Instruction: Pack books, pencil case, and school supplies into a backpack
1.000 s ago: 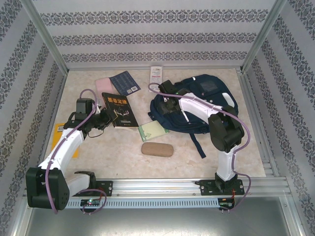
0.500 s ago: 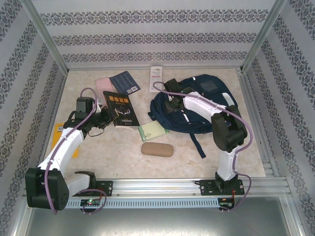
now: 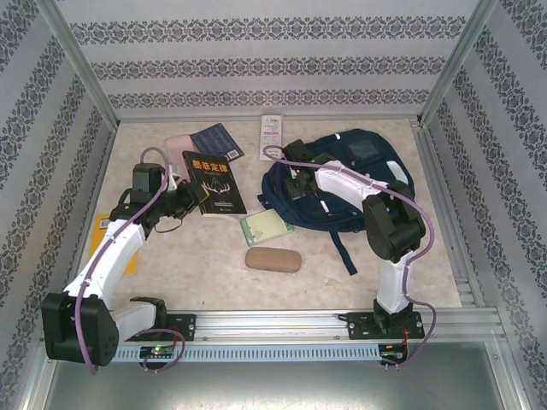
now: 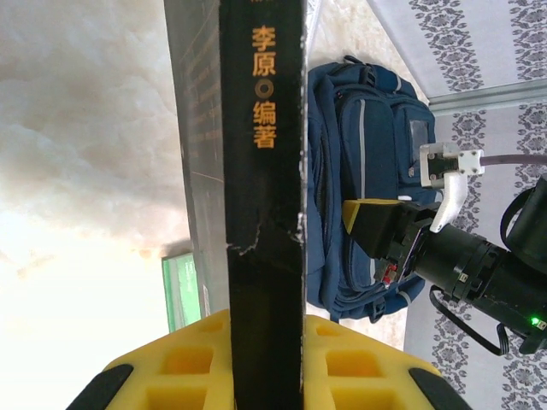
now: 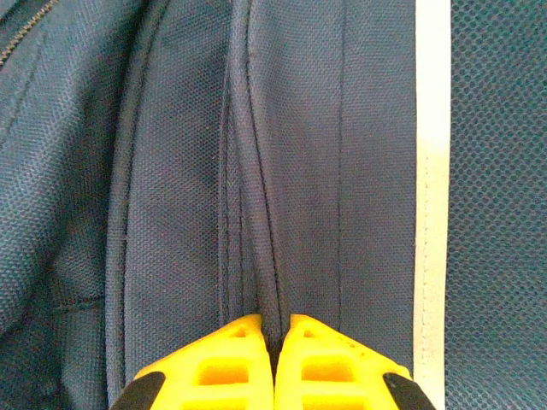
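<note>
Two grips: black book (image 4: pixel 261 171) left, backpack (image 5: pixel 171 188) right.
Left jaws clamp the book edge-on between them, above the bench (image 3: pixel 342 273); right jaws pinched shut on a backpack fabric fold.

four books (image 3: pixel 214 182), one backpack (image 3: pixel 369 147), one case (image 3: pixel 273 259)

Noted: backpack (image 3: pixel 338 143) navy with white stripe; book (image 3: pixel 214 184) black, orange print; booklet (image 3: pixel 216 143) dark blue; notebook (image 3: pixel 265 228) pale green; pencil case (image 3: pixel 273 259) tan; table (image 3: pixel 197 256) beige, marbled; walls (image 3: pixel 256 51) white with dark floral bands.
</note>
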Robot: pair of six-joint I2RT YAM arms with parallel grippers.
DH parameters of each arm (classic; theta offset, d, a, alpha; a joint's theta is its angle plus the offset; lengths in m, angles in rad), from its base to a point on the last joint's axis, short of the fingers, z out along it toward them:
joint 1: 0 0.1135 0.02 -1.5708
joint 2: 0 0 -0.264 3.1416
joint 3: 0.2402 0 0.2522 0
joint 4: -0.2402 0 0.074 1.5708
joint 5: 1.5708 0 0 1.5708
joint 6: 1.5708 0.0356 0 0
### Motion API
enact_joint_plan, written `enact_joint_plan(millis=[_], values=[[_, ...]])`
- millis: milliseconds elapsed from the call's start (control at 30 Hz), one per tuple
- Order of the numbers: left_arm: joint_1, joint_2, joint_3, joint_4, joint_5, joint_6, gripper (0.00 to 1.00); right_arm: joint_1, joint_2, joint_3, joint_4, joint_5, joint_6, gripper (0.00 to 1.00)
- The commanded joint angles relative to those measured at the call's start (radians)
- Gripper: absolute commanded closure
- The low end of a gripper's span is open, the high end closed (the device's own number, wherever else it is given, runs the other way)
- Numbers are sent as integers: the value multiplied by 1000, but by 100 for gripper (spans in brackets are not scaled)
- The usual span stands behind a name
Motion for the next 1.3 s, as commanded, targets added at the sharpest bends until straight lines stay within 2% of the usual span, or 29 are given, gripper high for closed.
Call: enact_joint_plan(millis=[0,200,467,733,867,1067,1267], values=[[-21,-15,52,145,36,-26,100,-9,-73,38,-62,26,-8,100],[-66,49,31,365,43,-144,100,-32,-156,163,-132,-26,6,100],[-220,217,99,581,-48,-233,100,-108,-273,308,-154,-115,50,100],[-399,509,278,824,-134,-350,100,-232,-329,366,-145,-268,176,100],[-459,687,411,947,-106,-437,100,-240,-336,355,-151,-287,194,100],[-563,885,604,782,-171,-416,100,-244,-359,330,-135,-282,220,100],[-618,1023,699,684,-190,-388,100,-247,-366,323,-128,-285,225,100]])
